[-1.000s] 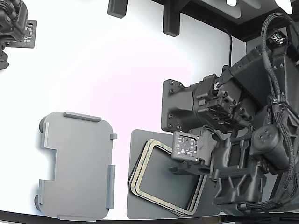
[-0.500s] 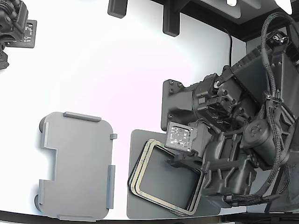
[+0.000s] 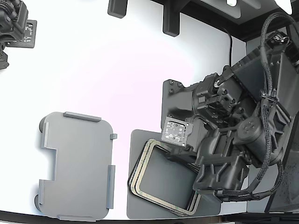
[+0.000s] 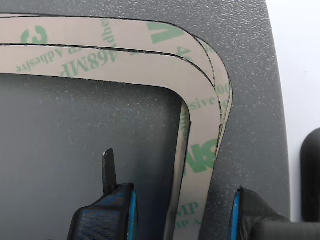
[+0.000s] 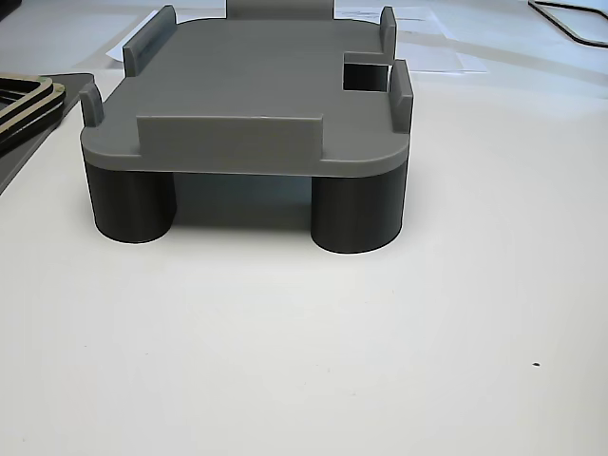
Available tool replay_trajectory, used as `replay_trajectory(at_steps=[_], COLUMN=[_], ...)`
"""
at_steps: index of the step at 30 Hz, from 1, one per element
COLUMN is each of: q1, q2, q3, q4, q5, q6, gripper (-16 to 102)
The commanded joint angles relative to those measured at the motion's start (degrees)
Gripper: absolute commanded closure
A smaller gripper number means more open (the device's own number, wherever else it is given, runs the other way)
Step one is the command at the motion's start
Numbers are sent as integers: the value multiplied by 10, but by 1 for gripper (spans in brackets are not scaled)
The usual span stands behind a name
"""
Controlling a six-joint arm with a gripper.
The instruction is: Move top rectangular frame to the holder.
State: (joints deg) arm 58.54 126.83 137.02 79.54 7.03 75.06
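Observation:
A stack of cream rectangular frames with green print lies on a dark grey mat (image 3: 135, 205) at the lower middle of the exterior view. The top rectangular frame (image 3: 140, 162) (image 4: 100, 62) lies flat on that stack. My gripper (image 3: 182, 157) (image 4: 180, 210) hangs low over the stack's far side in the exterior view. It is open and straddles that side strip: one finger (image 4: 107, 200) is over the frame's open middle, the other finger (image 4: 250, 215) is outside over the mat (image 4: 255, 100). The light grey holder (image 3: 74, 165) (image 5: 256, 95) stands bare at the exterior view's lower left.
The arm's dark bulk and cables (image 3: 252, 130) fill the exterior view's right. A second arm (image 3: 14, 23) sits at the top left corner. Black posts (image 3: 170, 18) stand along the far edge. In the other view, an edge of the frame stack (image 5: 24, 100) shows beside the holder.
The wrist and gripper have swung toward the exterior view's left and toward the back, over the far side of the frame stack. The frames and holder have not moved.

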Motion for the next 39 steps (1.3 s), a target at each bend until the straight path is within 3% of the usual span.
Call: replay_trajectory(at_steps=[1,6,14,39], q1=[-11,-11,-15,-23], q2=[16,18,24,30], q3=[-6,0,-1,11], q4=[-2,-7,0,3], q5=[-2,-3,-6,-7], q6=[2,0,2,12], gripper=[16,28,37,45])
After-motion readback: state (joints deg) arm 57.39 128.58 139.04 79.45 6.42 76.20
